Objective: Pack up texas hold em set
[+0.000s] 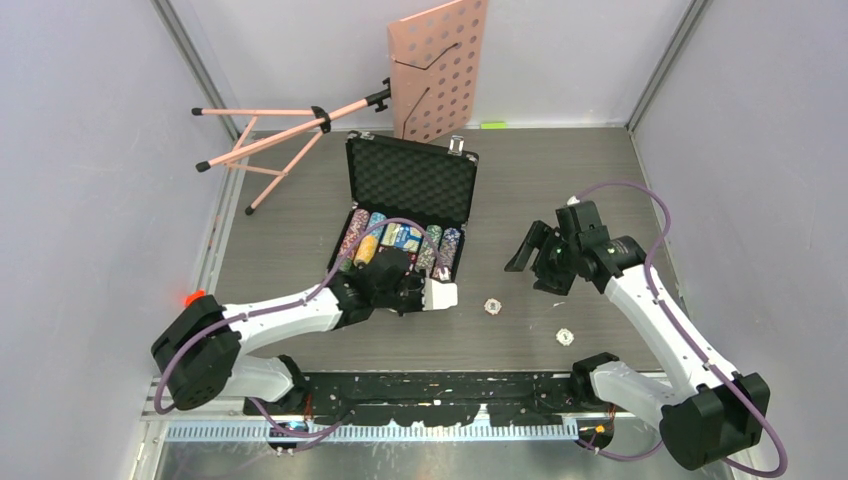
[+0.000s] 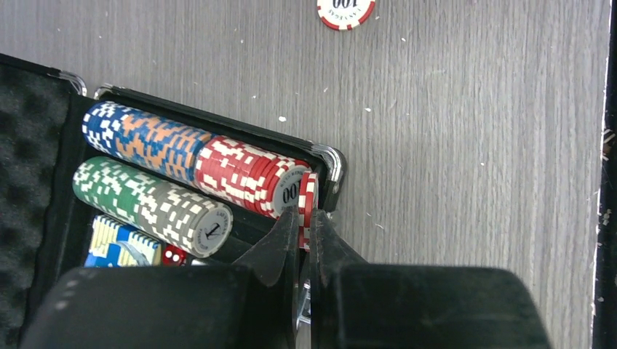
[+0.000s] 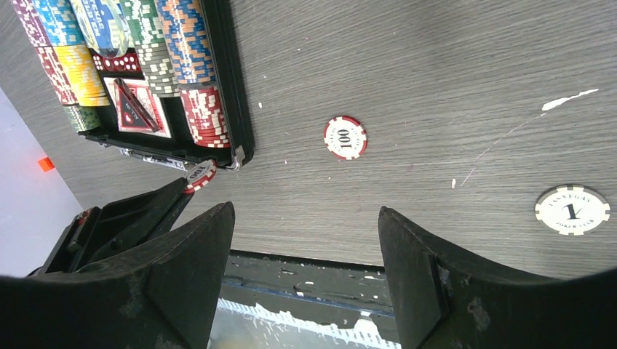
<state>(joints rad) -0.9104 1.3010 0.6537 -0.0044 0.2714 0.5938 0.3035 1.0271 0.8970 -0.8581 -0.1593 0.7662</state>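
**chipflip:** If you go by the top view, the left gripper (image 1: 400,283) sits at the near right corner of the open case (image 1: 410,180). The right gripper (image 1: 535,262) hangs over bare table, well apart from it. Two strays lie out there, a red 100 chip (image 1: 491,306) and a white 1 chip (image 1: 565,337).

**railbird:** Left wrist cam is the useful one. The gripper's clamped on a red-edged chip (image 2: 310,196) standing on edge, right at the end of the red row (image 2: 240,171) and nearly against the case corner. Looks to me like it's seating that chip. I'd keep it parallel to the row's face and lower it straight into the slot. Only let go once it's below the rim, or it could tip out onto the table.

**chipflip:** Right wrist cam shows the jaws spread wide with nothing in them, and the red 100 chip is the nearer stray. I'm guessing that's the next pickup.
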